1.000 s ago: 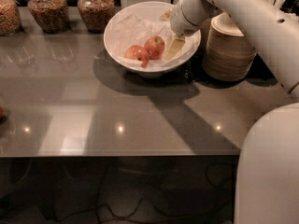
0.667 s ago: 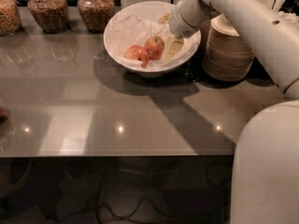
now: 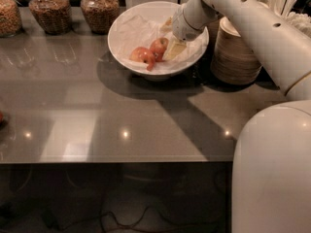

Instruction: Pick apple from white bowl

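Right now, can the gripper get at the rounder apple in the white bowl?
Probably yes: the gripper sits inside the white bowl beside the apple, though a pale wedge lies between them; the other apple lies on its far side.

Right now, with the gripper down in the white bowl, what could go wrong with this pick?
The gripper sits beside the apple, with a second apple right next to it; a grasp could push both away or catch the wrong one. The crumpled paper lining the white bowl might get pinched. The arm passes close to the stacked disposable bowls.
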### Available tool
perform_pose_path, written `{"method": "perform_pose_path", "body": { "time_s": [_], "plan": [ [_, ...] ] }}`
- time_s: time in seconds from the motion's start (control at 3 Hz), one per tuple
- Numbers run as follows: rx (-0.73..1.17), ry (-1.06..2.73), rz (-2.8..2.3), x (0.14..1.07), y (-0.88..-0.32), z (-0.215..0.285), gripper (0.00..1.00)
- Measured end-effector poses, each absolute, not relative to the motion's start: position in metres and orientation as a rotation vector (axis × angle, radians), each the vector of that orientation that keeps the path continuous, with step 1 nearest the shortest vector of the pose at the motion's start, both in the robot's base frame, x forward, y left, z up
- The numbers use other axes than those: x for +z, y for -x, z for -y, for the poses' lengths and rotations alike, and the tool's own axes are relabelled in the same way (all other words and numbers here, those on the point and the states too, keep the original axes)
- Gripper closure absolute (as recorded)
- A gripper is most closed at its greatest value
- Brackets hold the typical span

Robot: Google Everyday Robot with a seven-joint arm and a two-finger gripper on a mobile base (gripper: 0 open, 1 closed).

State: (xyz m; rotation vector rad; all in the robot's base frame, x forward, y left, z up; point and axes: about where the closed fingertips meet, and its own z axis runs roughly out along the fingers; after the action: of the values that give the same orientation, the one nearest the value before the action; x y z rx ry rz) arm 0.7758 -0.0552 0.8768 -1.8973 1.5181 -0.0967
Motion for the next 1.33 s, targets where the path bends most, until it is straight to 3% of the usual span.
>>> {"method": "perform_pose_path", "body": {
  "time_s": [0.67, 1.0, 1.33],
  "plan": [
    [-0.069, 1.905, -1.522, 0.867, -0.779, 0.049, 0.37],
    [-0.058, 1.911, -1.526, 0.864, -0.778, 0.047, 0.44],
    [-0.053, 1.913, -1.529, 0.862, -0.777, 0.047, 0.63]
  ]
}}
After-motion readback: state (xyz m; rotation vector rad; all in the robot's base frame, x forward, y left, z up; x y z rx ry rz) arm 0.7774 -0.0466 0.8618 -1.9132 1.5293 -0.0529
